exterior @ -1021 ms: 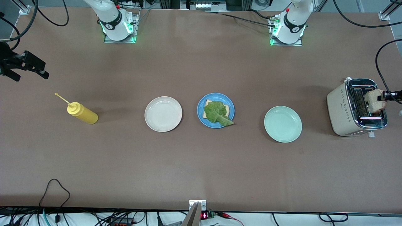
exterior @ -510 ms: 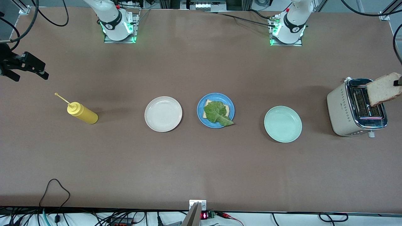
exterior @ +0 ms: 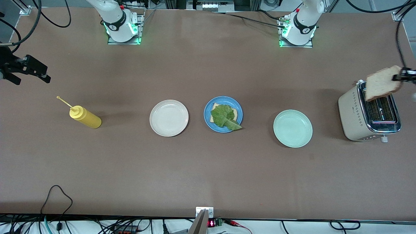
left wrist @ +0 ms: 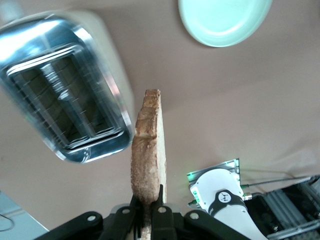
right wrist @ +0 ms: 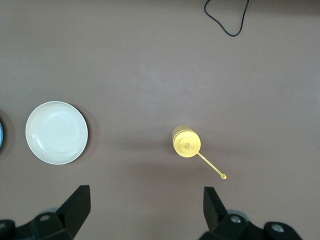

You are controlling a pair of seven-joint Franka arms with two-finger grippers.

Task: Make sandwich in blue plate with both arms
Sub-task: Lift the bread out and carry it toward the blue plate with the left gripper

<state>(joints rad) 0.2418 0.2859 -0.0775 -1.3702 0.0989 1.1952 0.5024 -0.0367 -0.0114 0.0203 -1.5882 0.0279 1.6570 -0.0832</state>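
The blue plate sits mid-table with a toasted bread slice on it and a green lettuce leaf on top of that slice. My left gripper is up in the air over the toaster, shut on the edge of a second bread slice. The left wrist view shows that slice edge-on, pinched between the fingers of the left gripper, clear of the toaster. My right gripper waits open and holds nothing, high over the right arm's end of the table; the right wrist view shows its jaws wide apart.
A cream-white plate lies beside the blue plate toward the right arm's end. A mint-green plate lies toward the left arm's end. A yellow squeeze bottle stands upright below the right gripper. Cables run along the table's near edge.
The left gripper has lifted the bread slice up out of the toaster slot and carried it a little toward the table's middle. The right arm has barely moved.
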